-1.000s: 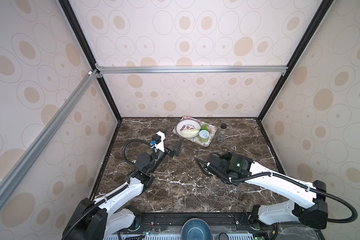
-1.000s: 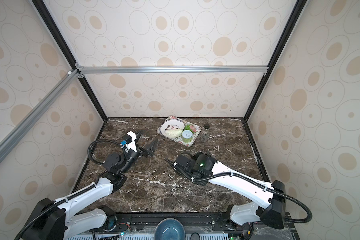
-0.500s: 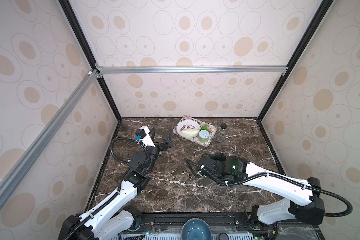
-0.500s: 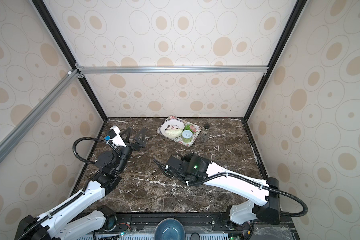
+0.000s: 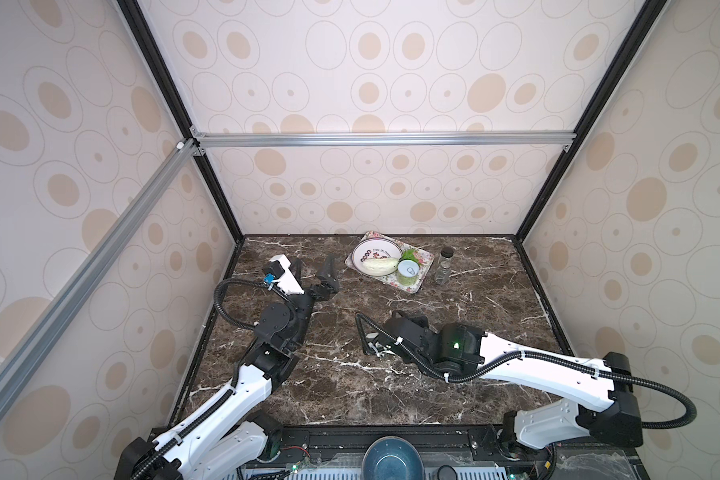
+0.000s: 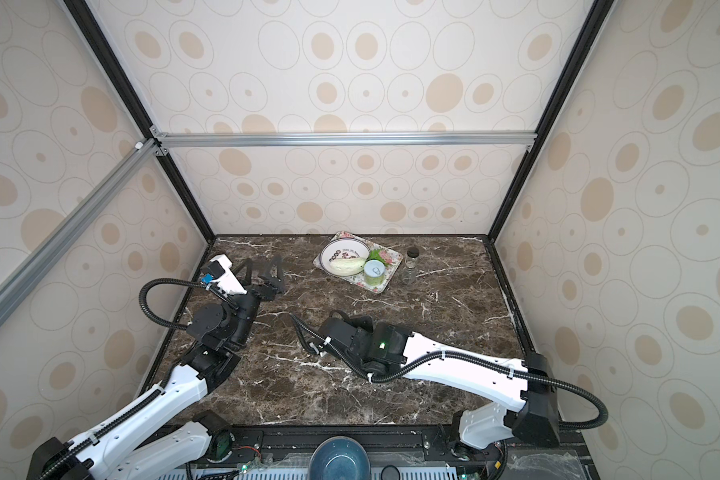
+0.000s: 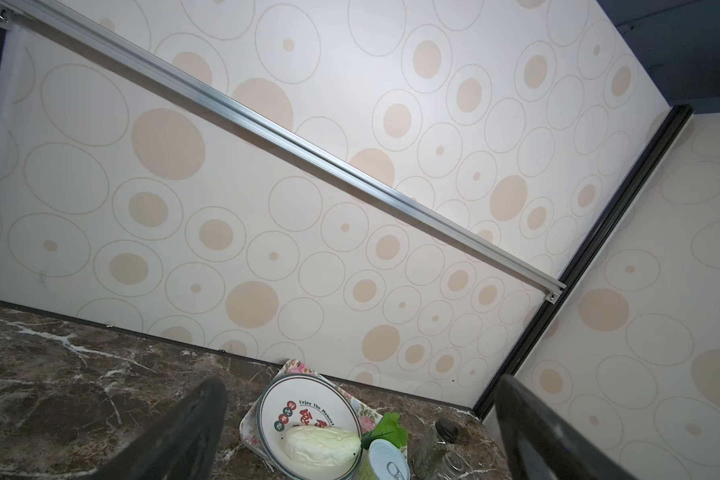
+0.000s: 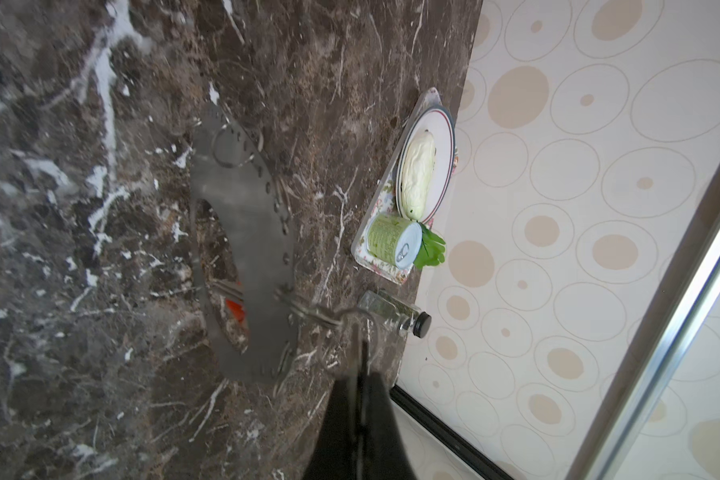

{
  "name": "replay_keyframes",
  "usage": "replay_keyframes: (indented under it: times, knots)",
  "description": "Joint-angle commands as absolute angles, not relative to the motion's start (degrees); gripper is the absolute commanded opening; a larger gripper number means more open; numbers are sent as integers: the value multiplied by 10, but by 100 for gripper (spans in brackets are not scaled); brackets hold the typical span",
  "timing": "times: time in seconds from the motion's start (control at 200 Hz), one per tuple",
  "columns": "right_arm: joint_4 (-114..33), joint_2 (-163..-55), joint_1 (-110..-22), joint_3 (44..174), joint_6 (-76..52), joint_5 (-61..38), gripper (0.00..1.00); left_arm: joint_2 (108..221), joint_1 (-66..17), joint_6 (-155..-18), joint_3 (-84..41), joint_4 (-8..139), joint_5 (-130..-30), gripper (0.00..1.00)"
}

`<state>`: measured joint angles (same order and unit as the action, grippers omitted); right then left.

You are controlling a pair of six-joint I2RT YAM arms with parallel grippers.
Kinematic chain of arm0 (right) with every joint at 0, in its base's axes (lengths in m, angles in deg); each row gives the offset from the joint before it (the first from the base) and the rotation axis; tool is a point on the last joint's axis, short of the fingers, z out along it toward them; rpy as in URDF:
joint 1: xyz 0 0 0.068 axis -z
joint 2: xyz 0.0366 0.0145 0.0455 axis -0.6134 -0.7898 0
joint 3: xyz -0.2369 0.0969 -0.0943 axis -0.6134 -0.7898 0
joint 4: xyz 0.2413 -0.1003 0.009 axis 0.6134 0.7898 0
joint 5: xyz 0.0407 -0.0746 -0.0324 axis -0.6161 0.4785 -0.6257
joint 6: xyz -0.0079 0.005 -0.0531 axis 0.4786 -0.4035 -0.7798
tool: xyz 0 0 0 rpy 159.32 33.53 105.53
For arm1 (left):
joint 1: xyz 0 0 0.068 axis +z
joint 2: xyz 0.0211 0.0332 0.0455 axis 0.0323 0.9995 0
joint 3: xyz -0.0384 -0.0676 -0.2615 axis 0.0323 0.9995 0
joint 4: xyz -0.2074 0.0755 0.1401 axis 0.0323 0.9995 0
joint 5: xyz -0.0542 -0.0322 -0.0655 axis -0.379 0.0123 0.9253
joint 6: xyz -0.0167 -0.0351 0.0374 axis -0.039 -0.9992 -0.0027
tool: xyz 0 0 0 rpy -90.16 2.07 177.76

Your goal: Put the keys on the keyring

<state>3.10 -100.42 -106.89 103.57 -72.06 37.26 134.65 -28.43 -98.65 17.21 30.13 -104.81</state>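
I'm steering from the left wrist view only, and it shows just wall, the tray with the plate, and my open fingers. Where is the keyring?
Observer: The keyring hangs in the air above the marble table, from the right gripper; the right wrist view shows it.
Operator: Is that gripper holding anything?
Observer: Its jaws are shut, apparently pinching a small wire loop just off the keyring's rim.
Operator: And the red key?
Observer: A red tag shows through the keyring's central hole.
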Motion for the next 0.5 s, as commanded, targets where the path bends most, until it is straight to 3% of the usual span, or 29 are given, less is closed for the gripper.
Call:
replay_keyframes:
  times: [0.0,0.315,0.495]
  knots:
    - [-49,-992,-1073,1017,-683,337,0,1337,-286,-1008,174,295,-1067,100]
    - [-71,-1020,-1073,997,-660,287,0,1327,-286,-1004,179,293,-1079,100]
    - [-112,-1022,-1072,985,-694,320,0,1322,-286,-1004,183,291,-1081,100]
